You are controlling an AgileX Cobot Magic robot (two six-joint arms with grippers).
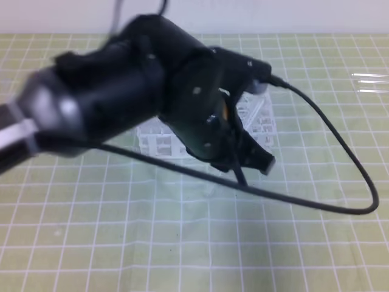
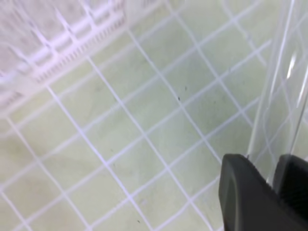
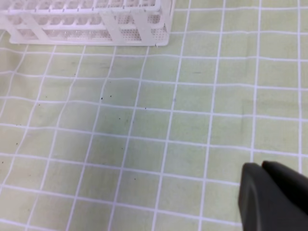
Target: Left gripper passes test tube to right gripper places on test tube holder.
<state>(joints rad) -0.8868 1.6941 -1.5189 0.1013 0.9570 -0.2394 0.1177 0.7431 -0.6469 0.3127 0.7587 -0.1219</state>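
Note:
The left gripper (image 1: 254, 156) hangs low in front of the test tube holder (image 1: 258, 118), whose white lattice is mostly covered by the thick dark arm. In the left wrist view the left gripper (image 2: 269, 163) is shut on the test tube (image 2: 281, 96), a clear glass tube that runs up from between the black fingers (image 2: 243, 192) to the top right. I cannot make out the tube in the exterior view. The right gripper (image 3: 262, 166) shows only in its own wrist view, shut with nothing held, above the green mat, with the holder (image 3: 144, 29) at the far edge.
A looped black cable (image 1: 358, 182) swings out to the right of the left arm. Three clear tubes (image 1: 371, 83) lie together at the far right of the green gridded mat (image 1: 182, 243). The holder's corner (image 2: 57, 43) sits at the upper left of the left wrist view.

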